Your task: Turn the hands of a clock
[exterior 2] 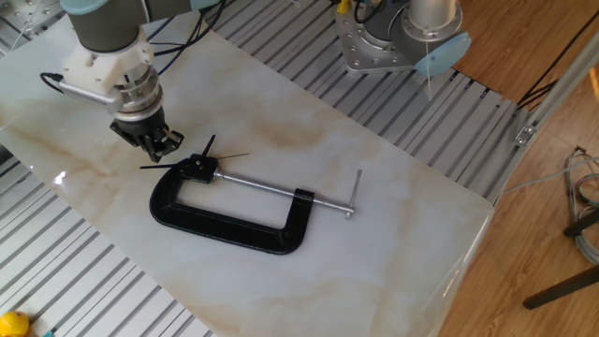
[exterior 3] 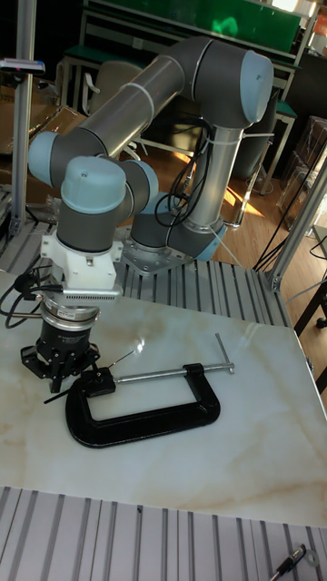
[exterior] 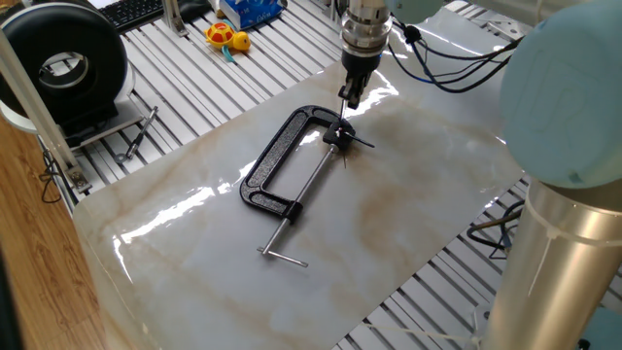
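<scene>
The clock (exterior: 337,137) is a small black hub held in the jaw of a black C-clamp (exterior: 275,157) that lies flat on the marble board. Its thin dark hands (exterior: 362,143) radiate from the hub. The other fixed view shows the clock (exterior 2: 198,168) with hands (exterior 2: 208,146) pointing up, right and left. My gripper (exterior: 349,95) hangs upright just beyond the hub, a little above the board. Its fingers look shut, with nothing between them. Seen from the other side, the gripper (exterior 2: 155,143) stands left of the hub, close to the tip of the left-pointing hand. The gripper (exterior 3: 64,365) and clock (exterior 3: 96,380) are also in the tall view.
The clamp's silver screw rod (exterior 2: 257,184) and T-bar handle (exterior 2: 354,195) stretch away from the hub. A big black round device (exterior: 65,64) stands at the far left. A yellow toy (exterior: 226,38) and a blue box (exterior: 250,11) lie behind. The arm's base (exterior 2: 393,37) sits beside the board.
</scene>
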Controlling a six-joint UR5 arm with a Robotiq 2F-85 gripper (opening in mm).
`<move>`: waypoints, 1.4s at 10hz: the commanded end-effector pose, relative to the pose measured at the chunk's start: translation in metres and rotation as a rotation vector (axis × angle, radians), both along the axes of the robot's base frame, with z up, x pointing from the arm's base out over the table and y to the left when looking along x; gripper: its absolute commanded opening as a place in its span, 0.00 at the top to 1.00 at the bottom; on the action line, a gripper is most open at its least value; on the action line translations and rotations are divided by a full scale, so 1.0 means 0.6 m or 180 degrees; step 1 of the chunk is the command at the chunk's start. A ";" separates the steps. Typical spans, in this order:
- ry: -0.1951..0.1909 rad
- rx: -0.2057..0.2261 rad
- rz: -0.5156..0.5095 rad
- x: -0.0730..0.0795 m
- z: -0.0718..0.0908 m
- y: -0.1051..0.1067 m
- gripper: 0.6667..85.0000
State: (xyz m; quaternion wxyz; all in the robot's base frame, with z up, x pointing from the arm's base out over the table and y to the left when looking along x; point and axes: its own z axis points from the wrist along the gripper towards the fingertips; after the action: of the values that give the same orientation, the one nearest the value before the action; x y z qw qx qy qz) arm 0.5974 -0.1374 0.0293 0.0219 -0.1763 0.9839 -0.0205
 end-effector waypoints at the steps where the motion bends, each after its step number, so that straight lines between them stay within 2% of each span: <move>1: -0.0040 0.0067 -0.0018 0.018 0.000 0.034 0.99; 3: -0.0088 0.0076 -0.0007 0.031 0.002 0.058 0.99; 7: -0.0089 0.0192 -0.0057 0.045 0.015 0.107 0.99; 11: -0.0089 0.0188 -0.0071 0.049 0.022 0.115 0.99; 14: -0.0031 0.0144 -0.0091 0.036 0.045 0.114 0.99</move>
State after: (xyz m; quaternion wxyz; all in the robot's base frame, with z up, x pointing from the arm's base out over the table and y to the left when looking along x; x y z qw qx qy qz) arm 0.6222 -0.0724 0.0446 0.0339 -0.1673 0.9853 -0.0013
